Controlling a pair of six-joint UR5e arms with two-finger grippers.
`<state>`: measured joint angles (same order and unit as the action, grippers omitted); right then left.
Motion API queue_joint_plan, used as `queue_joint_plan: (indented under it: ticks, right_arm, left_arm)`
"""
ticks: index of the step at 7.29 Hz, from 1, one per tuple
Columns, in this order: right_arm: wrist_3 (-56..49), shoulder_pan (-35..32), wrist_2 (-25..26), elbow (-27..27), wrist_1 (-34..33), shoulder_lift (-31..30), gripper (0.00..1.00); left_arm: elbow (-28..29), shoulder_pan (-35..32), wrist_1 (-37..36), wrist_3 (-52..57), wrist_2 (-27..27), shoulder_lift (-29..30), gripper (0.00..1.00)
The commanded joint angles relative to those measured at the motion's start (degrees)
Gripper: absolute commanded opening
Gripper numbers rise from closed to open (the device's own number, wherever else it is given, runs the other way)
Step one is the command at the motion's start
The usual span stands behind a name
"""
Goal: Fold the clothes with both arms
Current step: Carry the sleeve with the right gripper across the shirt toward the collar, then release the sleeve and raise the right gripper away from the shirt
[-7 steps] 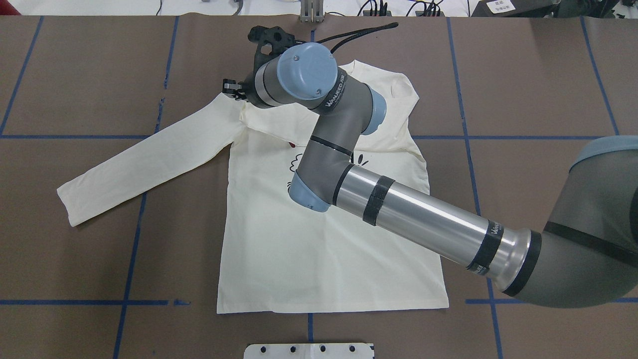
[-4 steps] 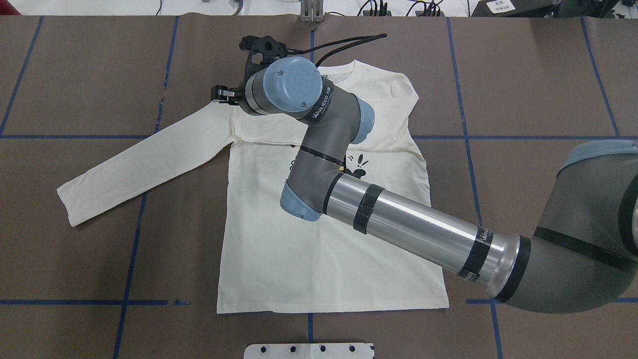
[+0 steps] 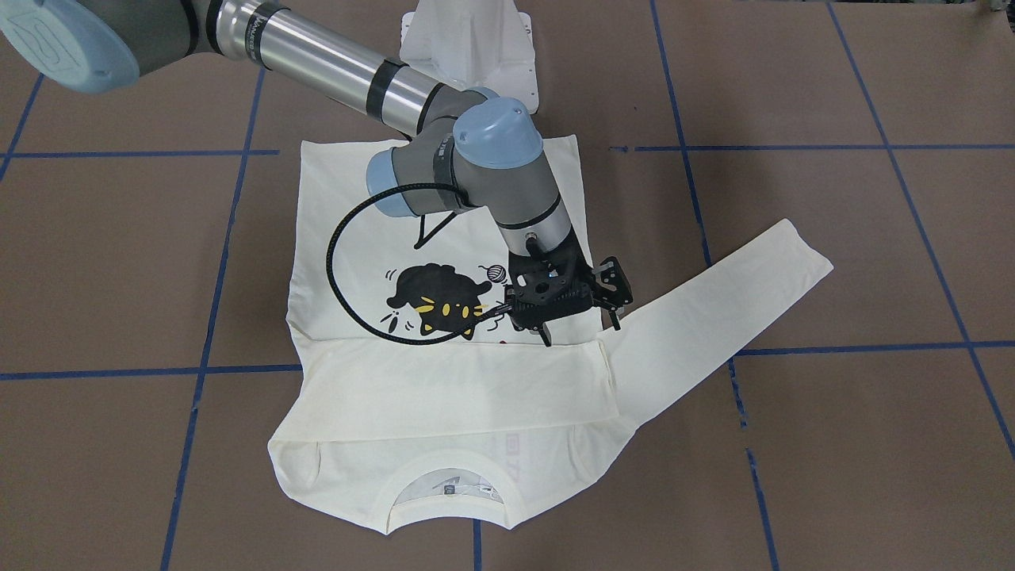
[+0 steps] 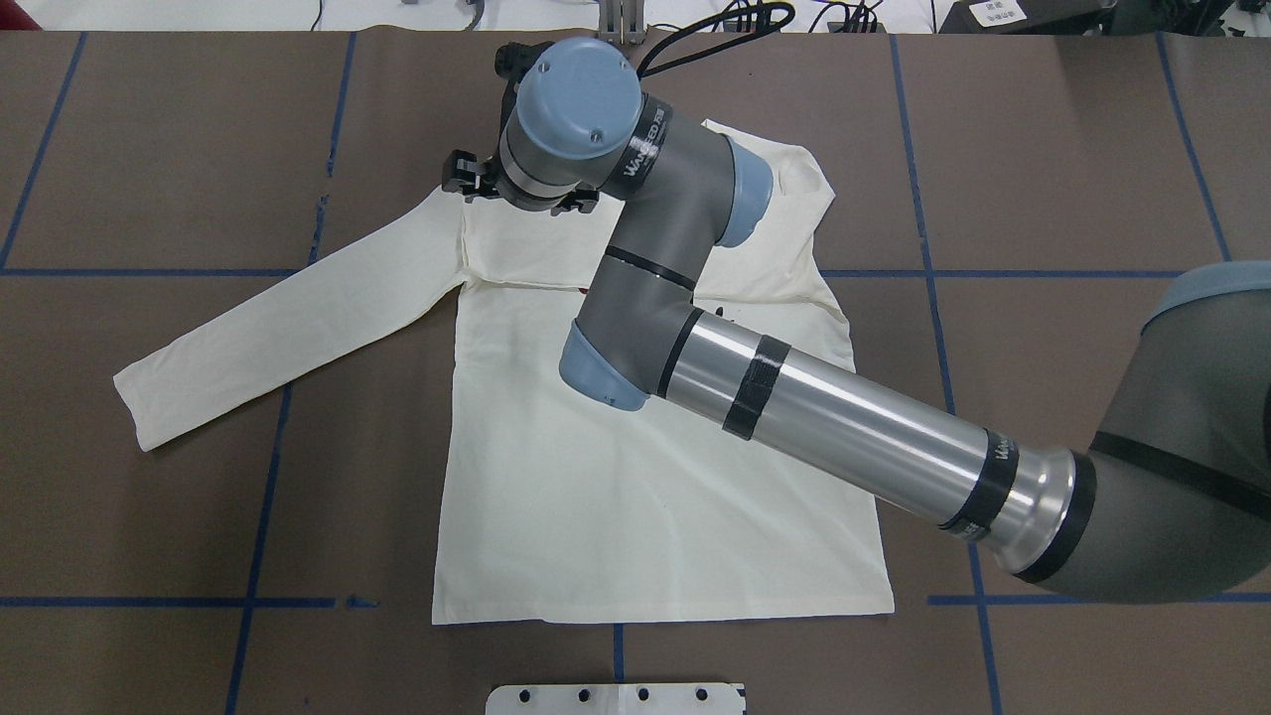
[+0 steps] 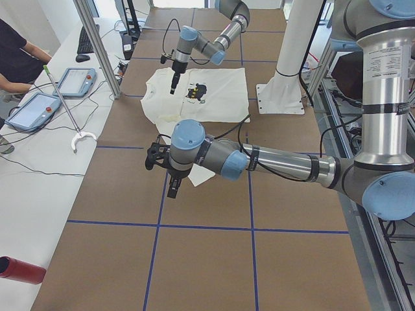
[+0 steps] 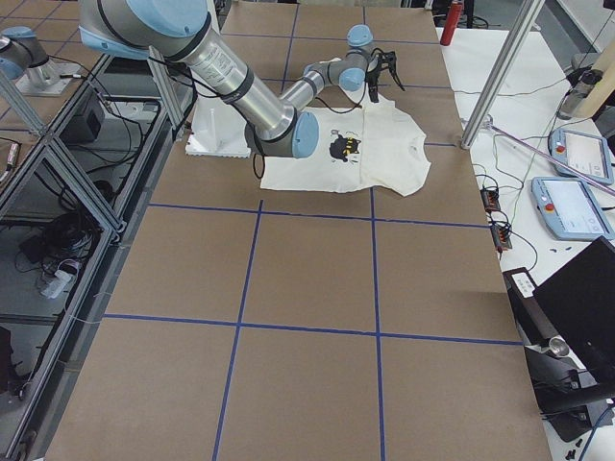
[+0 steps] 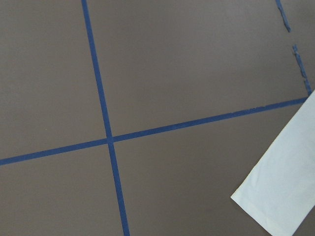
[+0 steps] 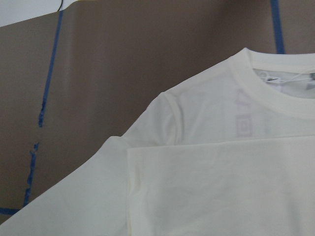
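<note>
The cream-white shirt [image 3: 341, 230] lies flat, print side up, with its black cat print [image 3: 432, 301] showing. One sleeve is folded across the chest [image 3: 460, 381]. The other sleeve [image 4: 288, 318] stretches out sideways over the table. My right gripper [image 3: 581, 327] hangs open and empty just above the shoulder where the folded sleeve ends. The right wrist view shows the ribbed collar [image 8: 280, 93] and the folded sleeve [image 8: 221, 191]. My left gripper [image 5: 162, 175] hovers near the outstretched sleeve's cuff [image 7: 280, 187]. It is open.
The brown table cover carries blue tape lines [image 4: 258, 497]. The white pedestal base [image 3: 468, 47] stands at the robot's side, beside the shirt hem. Beyond the far edge, a side table holds tablets [image 5: 39, 107], a person sits there, and a red cylinder [image 5: 19, 269] lies nearby.
The cloth at the shoulder, bunched a second ago, now lies flat. My right wrist swung a little left, then rose and shifted toward the far edge. The shirt body has not moved.
</note>
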<state>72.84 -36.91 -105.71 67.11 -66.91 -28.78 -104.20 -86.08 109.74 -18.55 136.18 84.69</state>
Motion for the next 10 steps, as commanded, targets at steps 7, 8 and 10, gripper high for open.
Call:
queue_joint_plan:
  ticks: [7, 8, 10]
  right_arm:
    - [-10.16, -11.05, -12.58, 30.78, -23.17, -21.11, 1.00]
    - [-15.74, -13.07, -13.11, 35.67, -25.79, -25.84, 1.00]
    - [-24.20, -15.90, -13.56, 41.76, -35.79, -28.34, 1.00]
  left_arm:
    - [-0.14, 22.83, 19.90, -40.72, -20.80, -4.71, 1.00]
    - [-0.47, 27.93, 21.29, -46.60, -22.87, -4.63, 1.00]
    - [-0.13, 36.03, 23.07, -54.37, -29.80, -4.28, 1.00]
